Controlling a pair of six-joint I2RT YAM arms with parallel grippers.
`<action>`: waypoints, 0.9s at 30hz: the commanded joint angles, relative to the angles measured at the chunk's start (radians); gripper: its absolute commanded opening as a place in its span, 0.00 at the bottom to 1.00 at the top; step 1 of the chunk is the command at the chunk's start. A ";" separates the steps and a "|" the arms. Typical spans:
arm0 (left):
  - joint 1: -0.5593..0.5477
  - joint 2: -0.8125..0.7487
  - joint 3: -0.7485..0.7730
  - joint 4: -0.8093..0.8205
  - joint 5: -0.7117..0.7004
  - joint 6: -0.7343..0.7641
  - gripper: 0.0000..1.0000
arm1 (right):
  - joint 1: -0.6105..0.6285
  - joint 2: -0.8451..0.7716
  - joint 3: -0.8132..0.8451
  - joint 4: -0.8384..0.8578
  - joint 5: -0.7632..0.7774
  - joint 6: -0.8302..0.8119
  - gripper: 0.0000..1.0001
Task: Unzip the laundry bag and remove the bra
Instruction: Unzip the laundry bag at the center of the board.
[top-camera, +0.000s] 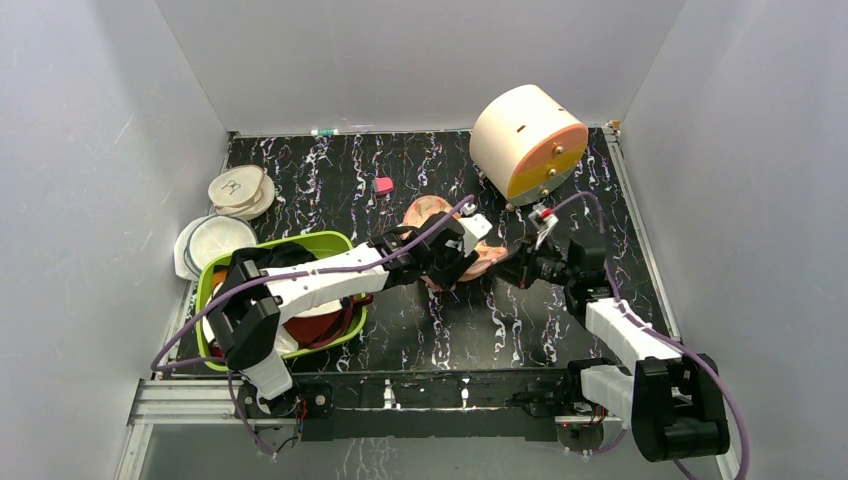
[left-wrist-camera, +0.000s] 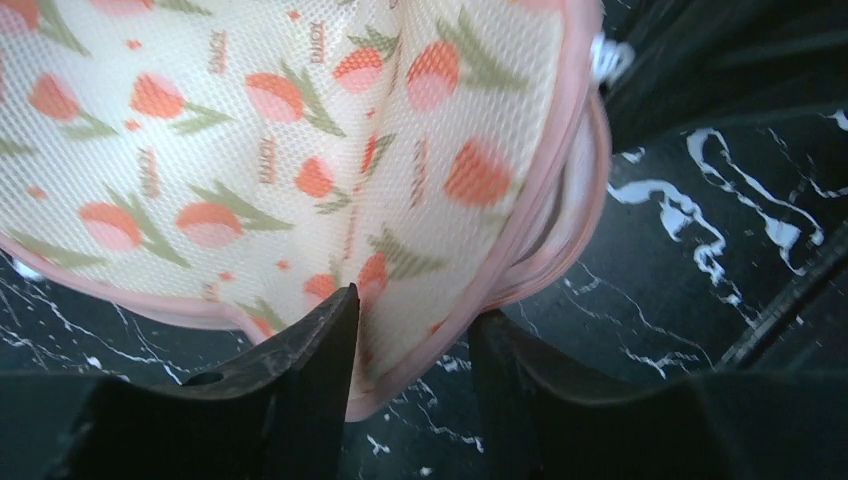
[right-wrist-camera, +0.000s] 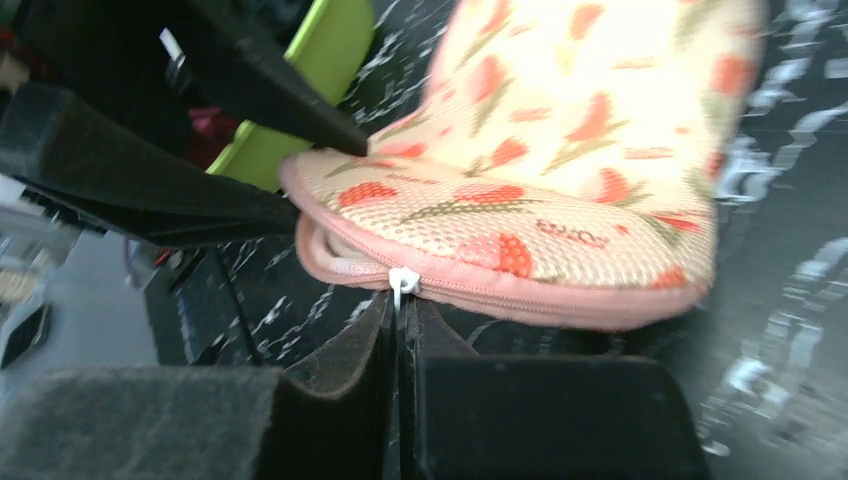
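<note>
Peach-orange printed padded laundry bag lies at the centre of the black marbled bench. Left gripper: jaws part-open, astride the bag's pink rim. Right gripper: jaws fully closed, pinching the small white zipper pull.

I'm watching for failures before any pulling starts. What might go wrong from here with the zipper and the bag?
1. The right end effector pinches only the small white zipper pull; it may slip out under tension.
2. The left end effector straddles just the edge of the bag, and its hold looks uncertain, so the bag may slide along instead of unzipping.
</note>
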 joint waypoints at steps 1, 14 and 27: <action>0.005 -0.111 0.016 -0.044 0.137 -0.031 0.47 | 0.138 -0.018 -0.018 0.108 -0.007 0.026 0.00; 0.006 0.005 0.084 -0.056 0.153 -0.076 0.44 | 0.190 -0.034 -0.043 0.123 0.026 0.029 0.00; 0.005 -0.106 0.028 -0.091 -0.006 -0.024 0.00 | 0.184 0.023 0.027 0.047 0.061 -0.042 0.00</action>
